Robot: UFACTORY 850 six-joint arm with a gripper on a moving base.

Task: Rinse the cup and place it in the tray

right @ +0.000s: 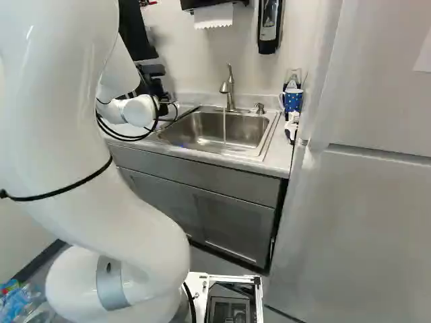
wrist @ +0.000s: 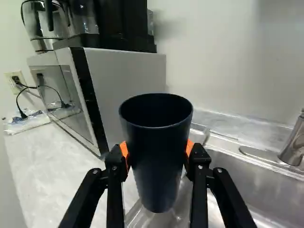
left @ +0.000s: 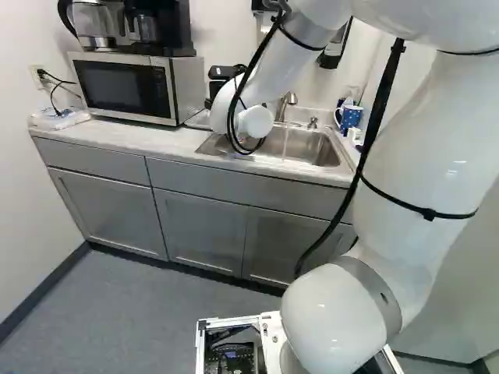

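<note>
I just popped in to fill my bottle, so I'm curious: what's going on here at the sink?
A white robot arm is holding a dark cup upright, gripped in its end effector, near the edge of the sink. Water is running from the faucet, but the cup is off to one side of the stream.

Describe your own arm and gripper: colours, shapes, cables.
The arm is glossy white, with rounded segments and grey bands at joints. Black cables run along it, with thin black straps around it. The gripper is black, its jaws slender, with silvery screws and orange pads.
</note>
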